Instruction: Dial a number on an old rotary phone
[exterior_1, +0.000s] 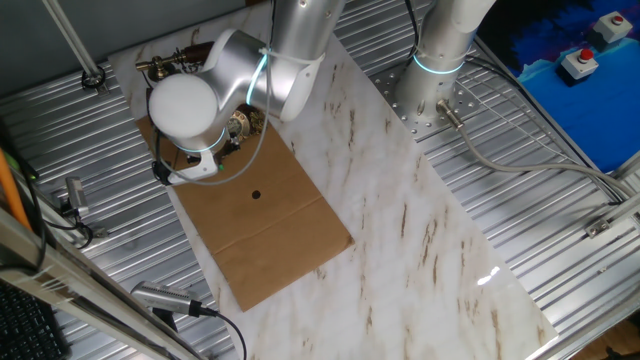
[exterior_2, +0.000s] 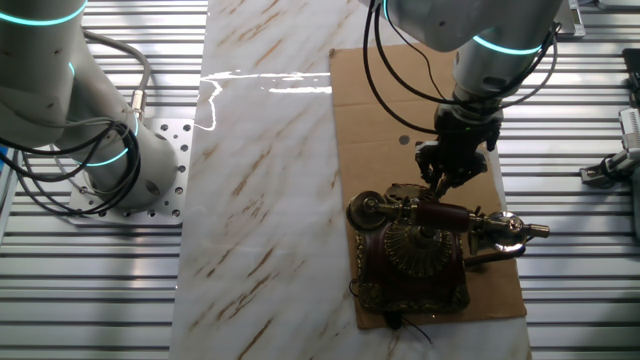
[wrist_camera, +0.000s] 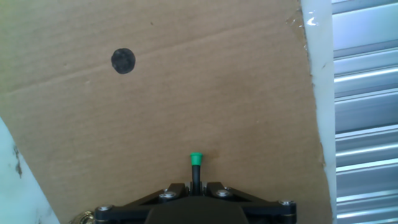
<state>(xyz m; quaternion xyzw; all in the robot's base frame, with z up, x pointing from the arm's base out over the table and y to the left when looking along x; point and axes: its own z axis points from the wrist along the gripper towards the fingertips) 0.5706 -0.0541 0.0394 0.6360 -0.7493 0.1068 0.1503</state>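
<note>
The old rotary phone (exterior_2: 415, 250) stands on a brown cardboard sheet (exterior_2: 390, 110), dark red-brown with gold trim, a round dial and a brass-ended handset across its top. In one fixed view only part of the phone (exterior_1: 240, 125) shows behind the arm. My gripper (exterior_2: 447, 178) hangs low beside the phone's far side. In the hand view my gripper (wrist_camera: 196, 186) is shut on a thin black stick with a green tip (wrist_camera: 196, 159), which points at bare cardboard. The phone is out of the hand view.
A black dot (wrist_camera: 123, 61) marks the cardboard (exterior_1: 270, 220). The cardboard lies on a marble tabletop (exterior_1: 420, 230) ringed by ribbed metal (exterior_2: 570, 250). A second arm's base (exterior_2: 110, 160) stands beside the table. A red-button box (exterior_1: 578, 62) sits on a blue surface.
</note>
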